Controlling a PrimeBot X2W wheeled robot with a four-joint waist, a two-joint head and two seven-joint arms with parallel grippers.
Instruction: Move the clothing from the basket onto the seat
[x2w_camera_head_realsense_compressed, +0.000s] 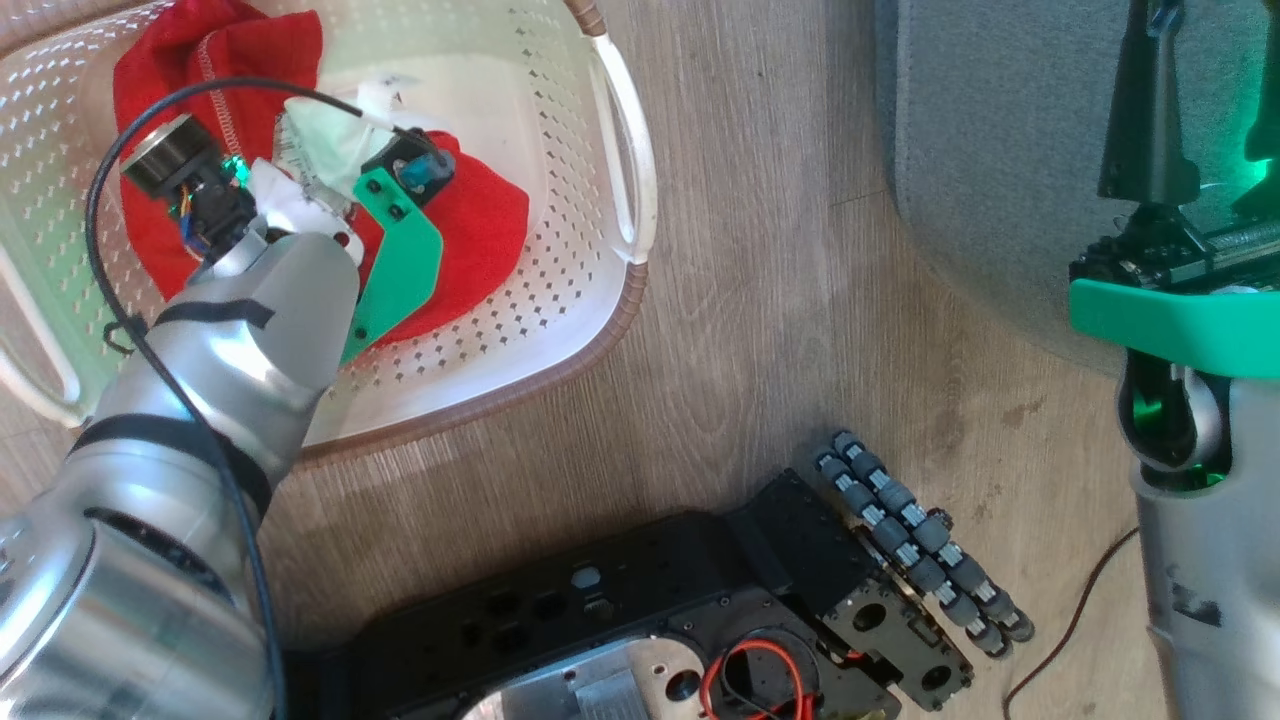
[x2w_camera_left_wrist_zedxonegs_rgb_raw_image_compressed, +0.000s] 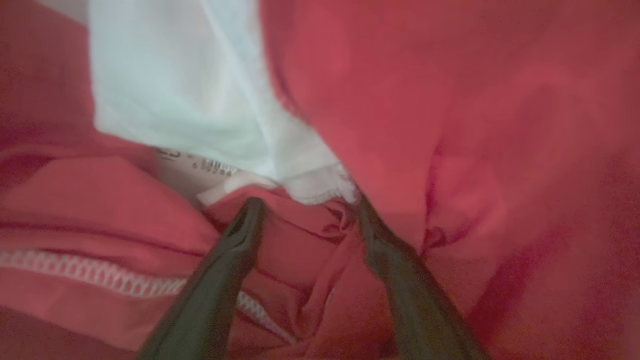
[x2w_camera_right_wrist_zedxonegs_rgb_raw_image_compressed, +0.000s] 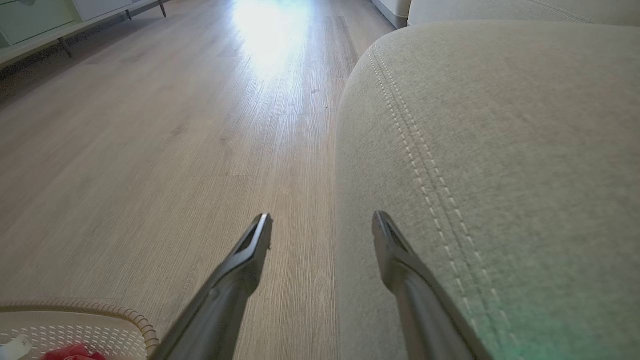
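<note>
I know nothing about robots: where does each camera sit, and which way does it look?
Head view: on the head, looking down at the basket, clothing, floor and seat; left forearm, right forearm and dark base show.
Left wrist view: on the left wrist, pointing straight into the clothing; left jaws stand apart, tips among the folds.
Right wrist view: on the right wrist, looking low along the floor beside the seat; right jaws stand apart, empty.
Shared: head and right wrist views both show basket, seat and floor.
</note>
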